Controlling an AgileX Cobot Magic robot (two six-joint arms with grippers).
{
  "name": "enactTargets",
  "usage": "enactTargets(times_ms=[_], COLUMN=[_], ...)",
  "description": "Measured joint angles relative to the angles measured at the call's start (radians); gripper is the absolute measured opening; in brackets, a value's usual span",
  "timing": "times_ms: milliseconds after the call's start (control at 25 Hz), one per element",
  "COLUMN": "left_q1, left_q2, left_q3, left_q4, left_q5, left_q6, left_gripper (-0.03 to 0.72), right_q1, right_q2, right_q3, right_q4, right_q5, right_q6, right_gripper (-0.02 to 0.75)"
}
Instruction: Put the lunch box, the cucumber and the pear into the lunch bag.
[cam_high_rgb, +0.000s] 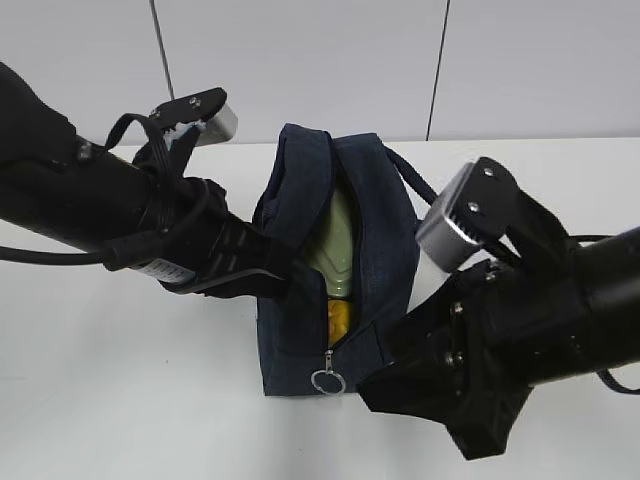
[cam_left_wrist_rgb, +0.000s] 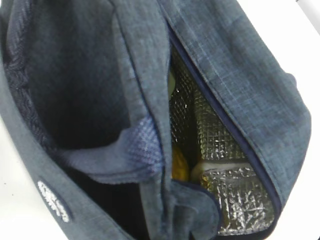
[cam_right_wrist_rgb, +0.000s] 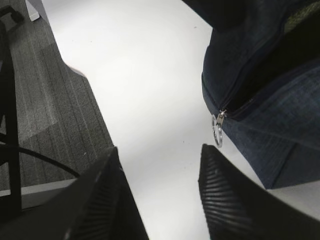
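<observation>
The lunch bag (cam_high_rgb: 375, 240) is showing dark navy fabric, with quilted silver lining (cam_left_wrist_rgb: 220, 145) inside. A pale sage-green lid (cam_high_rgb: 337, 245) and yellow pear (cam_high_rgb: 340, 318) are peeking out. The worktop (cam_high_rgb: 120, 380) is looking white.

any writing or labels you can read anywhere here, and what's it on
None can be read.
White print on the lunch bag, low on its outer side in the left wrist view: too blurred to read.
White sticker with dark marks on the left arm in the exterior view: too small to read.
</observation>
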Motion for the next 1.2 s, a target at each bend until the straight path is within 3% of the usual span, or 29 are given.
enactTargets(times_ms=[240, 560, 960, 1200], left_q1=[0.0, 0.0, 0.0, 0.0], left_q2=[0.0, 0.0, 0.0, 0.0], left_q3=[0.0, 0.0, 0.0, 0.0], left_q4=[0.0, -0.001, -0.001, -0.001], left_q5=[-0.001, -0.012, -0.012, -0.012], left_q6=[0.001, 0.002, 0.002, 0.003], left_gripper=[0.014, 0.014, 0.014, 0.014], right_q1=[0.0, 0.0, 0.0, 0.0], right_q2=[0.001, 0.104, 0.289, 0.355], right_q3=[0.091, 0.096, 0.096, 0.063], right_q4=[0.268, 0.349, 0.573, 0.63], right_q5=[-0.062, -0.076, -0.093, -0.101], right_q6=[-0.371, -0.478, -0.704, -0.749], right_gripper=[0.313, 0.295, 0.294, 0.294])
